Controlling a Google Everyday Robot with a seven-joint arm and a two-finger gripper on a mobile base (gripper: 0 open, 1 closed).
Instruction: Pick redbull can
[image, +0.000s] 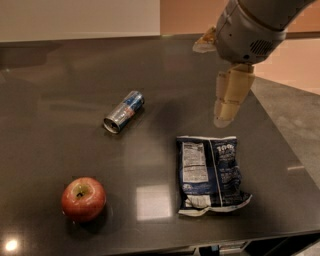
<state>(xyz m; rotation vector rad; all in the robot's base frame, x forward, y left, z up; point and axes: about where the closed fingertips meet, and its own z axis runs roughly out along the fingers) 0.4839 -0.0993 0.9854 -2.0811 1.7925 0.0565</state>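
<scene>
Nearest the camera, a round red apple (83, 198) with a dark stem dimple sits upright on the dark, glossy desk (60, 135), well to the left of the dark blue crinkled chip bag (210, 174) and level with that bag's near end. The bag lies flat with its white label panel facing up and its torn-looking pale seam toward the near desk edge. A pale square glare patch on the desk shows just left of the bag's near corner, between bag and apple. Farther back and to the left of the bag, well apart from it, lies the small slim silver and blue redbull can (124, 111), tipped on its side, its shiny silver end pointing toward the near left and its other end angled away to the right. Beyond the bag's far right corner, the beige tool (223, 120) hangs above the desk, pointing downward, touching neither the bag nor the can; it is wide open. Above it bulks the rounded grey wrist housing (250, 30) of the arm.
</scene>
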